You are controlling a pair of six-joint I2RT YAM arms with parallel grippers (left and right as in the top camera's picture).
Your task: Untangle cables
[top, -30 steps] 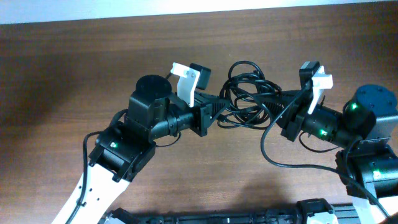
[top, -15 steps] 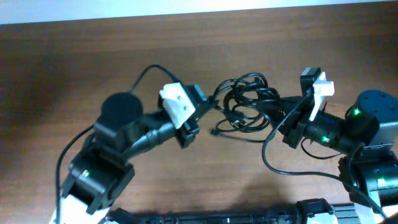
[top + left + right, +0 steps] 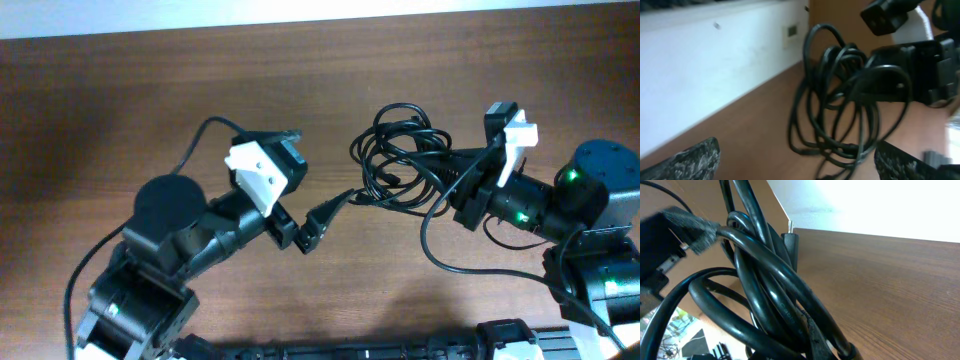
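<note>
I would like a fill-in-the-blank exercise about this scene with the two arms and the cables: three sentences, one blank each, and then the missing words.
1. The tangled cables are gripped by the ___ arm's jaws.
2. The left gripper has its jaws ___ and holds nothing.
3. Seen from overhead, the cables lie ___ the left gripper and the right gripper.

Missing words: right; open; between

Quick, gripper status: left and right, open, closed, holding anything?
Left gripper: open, fingers spread wide, holding nothing.
Right gripper: closed on the cables.
</note>
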